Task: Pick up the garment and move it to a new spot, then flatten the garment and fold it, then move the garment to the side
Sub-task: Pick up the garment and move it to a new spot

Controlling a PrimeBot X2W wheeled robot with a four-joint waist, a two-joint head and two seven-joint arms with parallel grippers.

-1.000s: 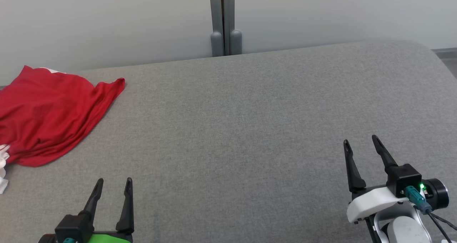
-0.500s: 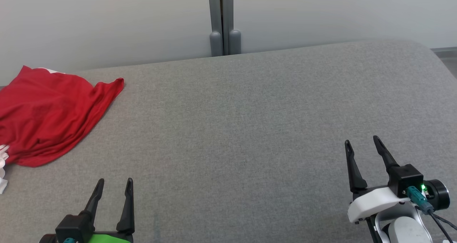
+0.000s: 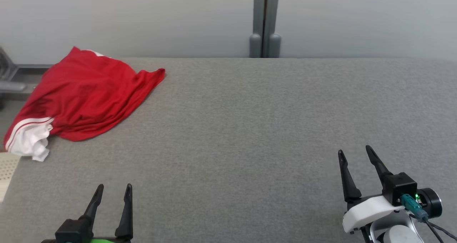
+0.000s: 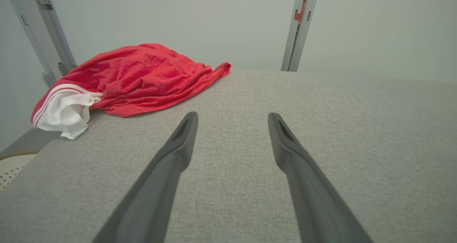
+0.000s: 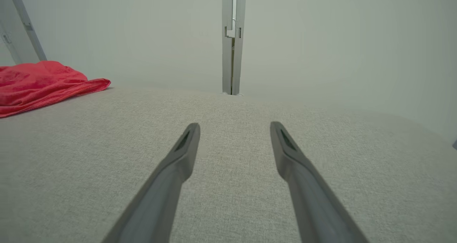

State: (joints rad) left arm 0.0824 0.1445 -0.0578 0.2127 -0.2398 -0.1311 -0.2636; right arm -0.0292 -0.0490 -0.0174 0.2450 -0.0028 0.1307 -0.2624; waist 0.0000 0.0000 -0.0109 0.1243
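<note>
The garment (image 3: 89, 96) is a crumpled red piece with a white, red-striped end, lying at the far left corner of the grey padded table (image 3: 250, 128). The left wrist view has the garment (image 4: 142, 78) up and to the left of my fingers, and the right wrist view has the garment (image 5: 39, 82) at the far left. My left gripper (image 3: 113, 188) is open near the front left edge, well short of the cloth, with nothing between its fingers. My right gripper (image 3: 353, 150) stands open at the front right, far from the garment.
A grey post (image 3: 265, 21) rises against the pale wall behind the table's far edge. The garment's white end hangs near the table's left edge, beyond which a perforated pale surface (image 3: 7, 168) and a dark frame (image 3: 10, 78) show.
The head camera has swung left, so the whole picture has shifted right and the garment's white end has come into view. Each gripper has moved a little over the table and both stay open.
</note>
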